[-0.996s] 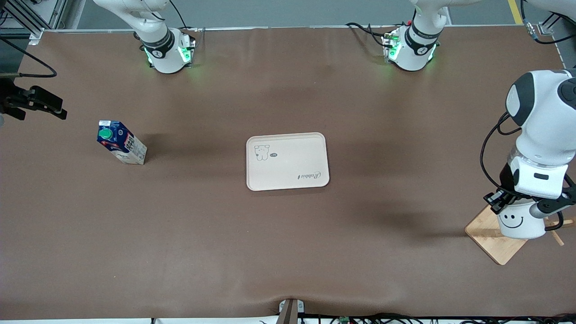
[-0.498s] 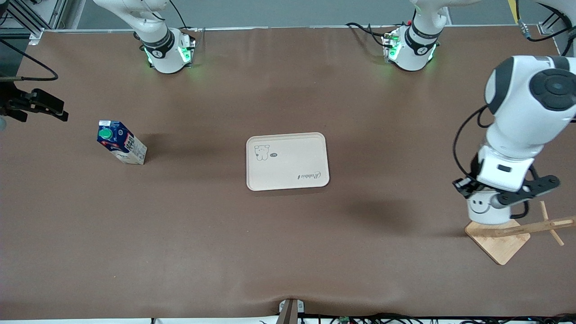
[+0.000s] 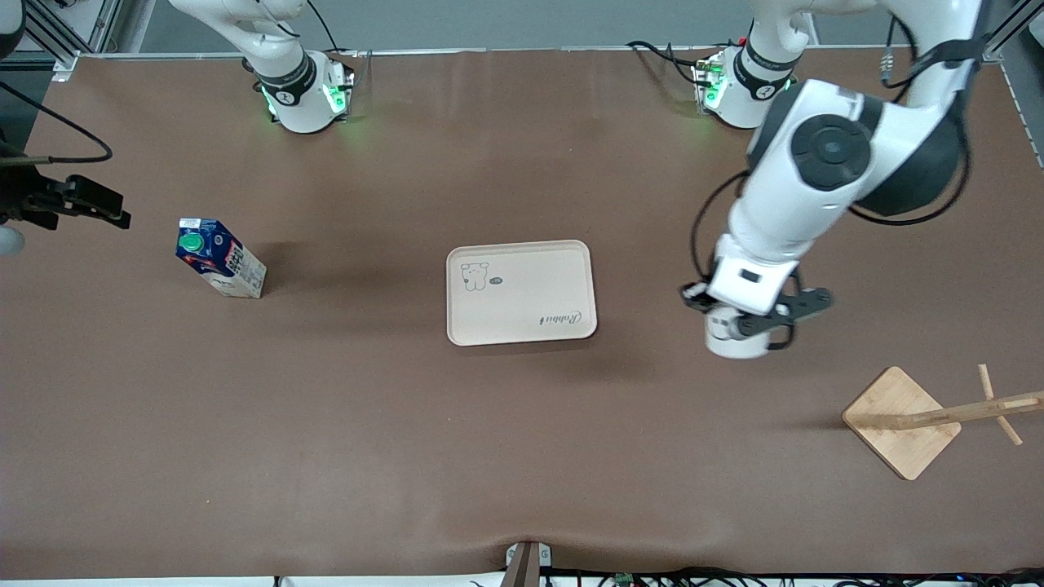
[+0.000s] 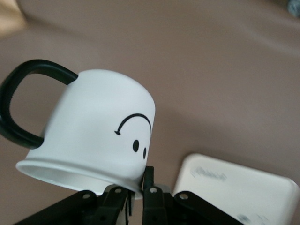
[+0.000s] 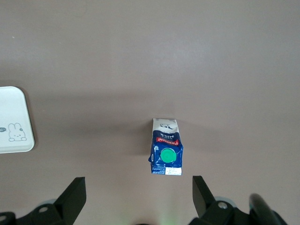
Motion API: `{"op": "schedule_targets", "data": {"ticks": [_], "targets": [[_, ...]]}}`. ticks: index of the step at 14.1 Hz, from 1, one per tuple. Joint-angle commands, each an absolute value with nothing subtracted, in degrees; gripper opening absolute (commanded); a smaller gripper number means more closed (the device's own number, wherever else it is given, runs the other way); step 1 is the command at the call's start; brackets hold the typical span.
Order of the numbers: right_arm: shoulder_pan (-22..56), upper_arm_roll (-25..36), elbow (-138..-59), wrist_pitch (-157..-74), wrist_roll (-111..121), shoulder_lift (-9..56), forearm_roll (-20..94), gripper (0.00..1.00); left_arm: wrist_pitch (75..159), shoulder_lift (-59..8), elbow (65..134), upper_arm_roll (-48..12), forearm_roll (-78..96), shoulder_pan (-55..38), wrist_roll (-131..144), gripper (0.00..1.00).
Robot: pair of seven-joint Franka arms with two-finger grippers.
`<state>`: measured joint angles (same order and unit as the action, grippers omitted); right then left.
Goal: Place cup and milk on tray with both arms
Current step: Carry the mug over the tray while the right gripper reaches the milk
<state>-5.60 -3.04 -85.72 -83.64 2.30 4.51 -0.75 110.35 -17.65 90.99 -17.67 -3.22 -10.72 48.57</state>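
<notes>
The cup, a white mug with a black smiley face and black handle, hangs over the bare table between the wooden stand and the tray. My left gripper is shut on its rim; in the left wrist view the fingers pinch the cup's rim. The cream tray lies flat mid-table, and its corner shows past the cup. The milk stands upright toward the right arm's end. My right gripper hovers open beside it, with the milk seen between and past its fingers.
A square wooden stand base with a slanted pole and pegs sits toward the left arm's end, nearer the front camera than the cup. Both robot bases stand at the table's back edge. A tray corner appears in the right wrist view.
My left arm has carried the cup away from over the wooden stand toward the tray. The right gripper has shifted only slightly near the milk.
</notes>
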Motion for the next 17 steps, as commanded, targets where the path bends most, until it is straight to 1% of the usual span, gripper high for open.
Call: {"op": "schedule_targets", "data": {"ticks": [1,3,5,8,10,15,17], "targets": [[-8.25,-3.43,-83.94,-83.58,2.99,7.29,-0.97,1.0,108.28,-21.87,86.84,-17.4,2.35,-14.14,52.45,0.0],[-9.31,-3.43,-84.02,-84.02,2.99,8.52,-0.97,1.0,108.28,-25.38,86.31,-17.4,5.17,-16.86,57.89,0.0],[-10.45,-3.51,-84.29,-83.94,2.99,9.92,-0.44,1.0,108.28,-29.42,84.3,-17.4,7.63,-18.98,64.91,0.0],[-10.37,-3.52,-84.99,-84.28,2.99,14.58,-0.35,1.0,108.98,-35.75,81.14,-17.23,13.26,-22.23,74.68,0.0],[-10.28,-3.43,-89.44,-89.45,2.99,15.03,-0.53,1.0,109.07,-39.27,79.63,-17.4,15.97,-22.41,75.94,0.0],[-11.16,-3.43,-96.93,-91.14,3.08,14.68,-0.79,1.0,108.99,-43.76,79.8,-17.4,21.16,-23.38,68.66,0.0],[-11.25,-3.43,-102.27,-94.2,3.08,13.37,-1.75,1.0,108.98,-44.38,79.89,-17.31,23.9,-23.12,65.93,0.0]]}}
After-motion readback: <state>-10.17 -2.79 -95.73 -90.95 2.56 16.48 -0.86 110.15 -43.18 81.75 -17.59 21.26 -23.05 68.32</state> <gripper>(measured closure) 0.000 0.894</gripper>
